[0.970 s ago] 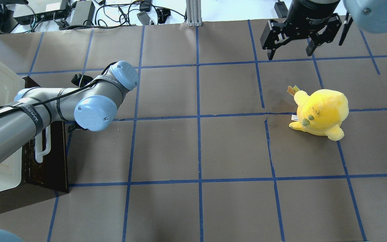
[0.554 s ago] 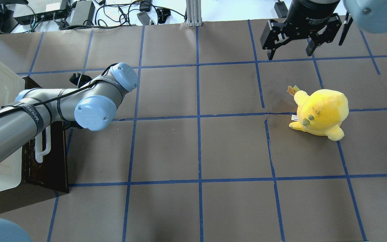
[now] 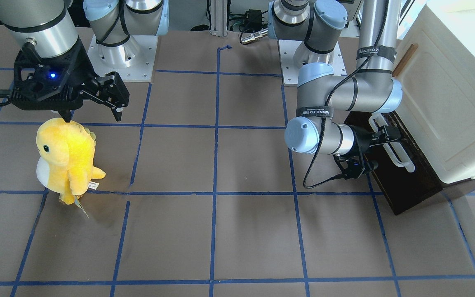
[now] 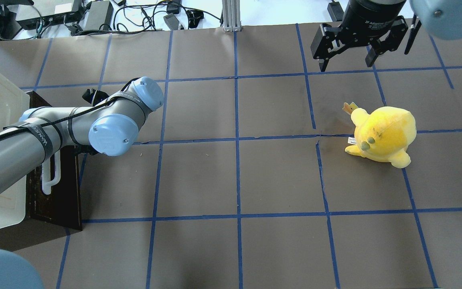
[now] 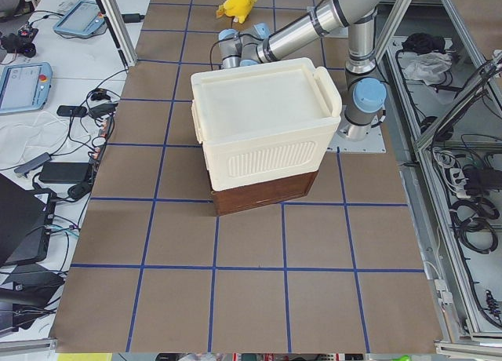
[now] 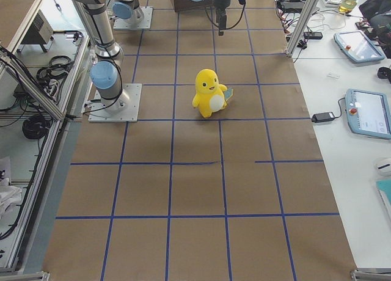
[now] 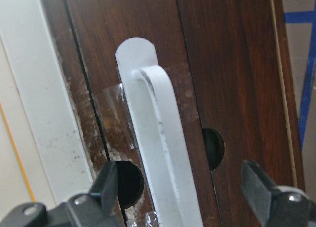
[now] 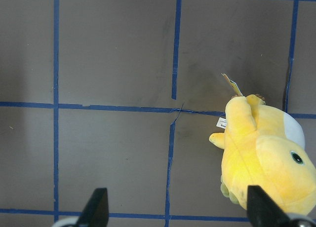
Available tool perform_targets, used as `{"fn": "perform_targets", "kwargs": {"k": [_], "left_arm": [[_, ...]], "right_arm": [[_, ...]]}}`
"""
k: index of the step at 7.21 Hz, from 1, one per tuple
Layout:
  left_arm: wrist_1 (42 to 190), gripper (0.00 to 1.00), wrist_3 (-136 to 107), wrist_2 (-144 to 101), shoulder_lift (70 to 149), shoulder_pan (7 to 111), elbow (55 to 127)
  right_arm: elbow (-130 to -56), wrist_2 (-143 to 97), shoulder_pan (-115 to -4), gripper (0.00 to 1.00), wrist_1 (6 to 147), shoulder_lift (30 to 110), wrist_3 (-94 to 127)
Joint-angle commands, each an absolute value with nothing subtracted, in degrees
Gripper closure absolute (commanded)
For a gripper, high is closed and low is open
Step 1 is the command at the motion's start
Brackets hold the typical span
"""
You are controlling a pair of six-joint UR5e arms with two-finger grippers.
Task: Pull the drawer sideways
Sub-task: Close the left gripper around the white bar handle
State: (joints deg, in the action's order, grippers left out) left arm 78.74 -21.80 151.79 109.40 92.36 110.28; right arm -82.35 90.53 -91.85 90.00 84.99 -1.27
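Drawer (image 7: 237, 89): facing the left gripper (image 7: 180, 200) head-on, with fingers (image 7: 106, 187) spread apart and straddling the white bar handle (image 7: 153, 138). Probably rigid and sliding stiffly; handle smooth, best clamped mid-bar. Resting on the brown taped table (image 4: 199, 180), with pulling room seemingly lying behind that gripper. Right gripper (image 8: 177, 212) hovering well away, gaping wide, above the yellow plush (image 8: 261, 158).

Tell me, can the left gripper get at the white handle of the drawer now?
Probably yes: the left gripper is open, its fingers on either side of the white handle, with nothing between.
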Motion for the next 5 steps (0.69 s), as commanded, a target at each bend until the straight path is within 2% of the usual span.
{"fn": "perform_targets", "kwargs": {"k": [1,2,4,5], "left_arm": [[78.75,0.20,-21.71,152.05,109.51,91.67,110.30],[78.75,0.22,-21.71,151.79,109.51,91.67,110.30],[78.75,0.33,-21.71,151.70,109.60,91.67,110.30],[78.75,0.34,-21.71,151.70,109.60,91.67,110.30]], "right_arm": [[-82.35,90.53,-91.85,0.00,90.00,84.99,-1.23],[-82.35,90.53,-91.85,0.00,90.00,84.99,-1.23],[-82.35,90.53,-91.85,0.00,90.00,84.99,-1.32],[-82.35,90.53,-91.85,0.00,90.00,84.99,-1.23]]}}
